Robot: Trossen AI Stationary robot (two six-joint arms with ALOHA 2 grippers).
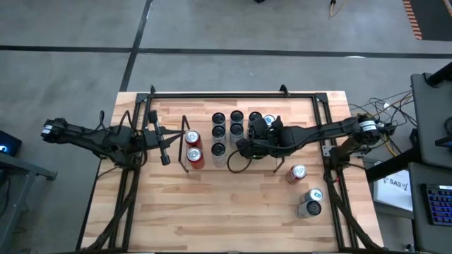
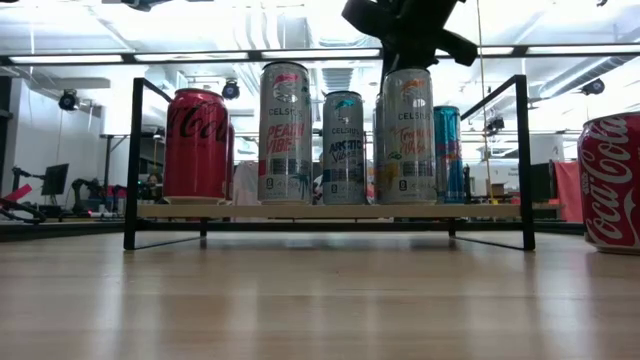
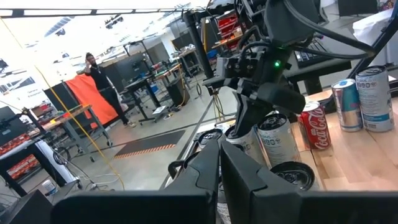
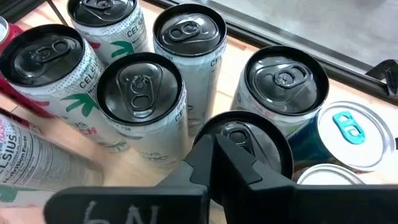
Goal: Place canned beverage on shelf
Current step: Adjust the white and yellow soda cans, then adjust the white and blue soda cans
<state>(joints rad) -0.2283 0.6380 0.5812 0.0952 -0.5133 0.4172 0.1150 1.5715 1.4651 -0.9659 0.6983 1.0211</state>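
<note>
The shelf (image 2: 300, 211), a low wood base with black wire end frames, holds two red cans (image 1: 193, 147) at its left end and several tall silver cans (image 1: 227, 132). My right gripper (image 4: 214, 149) is shut, slanting down over the dark lid of one silver can (image 4: 255, 140) near the shelf's right end. In the low view it hangs just above that can (image 2: 406, 135). My left gripper (image 3: 219, 158) is shut and level, left of the shelf (image 1: 167, 149), holding nothing. My right gripper has its shut fingertips (image 4: 205, 152) right over the lid (image 4: 239, 132) of the upright silver can, coming from above and from the table's right. I cannot tell whether they touch the lid. The can stands on the shelf's base.
On the bare wood to the right of the shelf, a red can (image 1: 296, 173) lies near two upright cans (image 1: 311, 202). A black tubular frame (image 1: 233, 94) runs around the table. A person (image 3: 99, 81) stands far off in the room.
</note>
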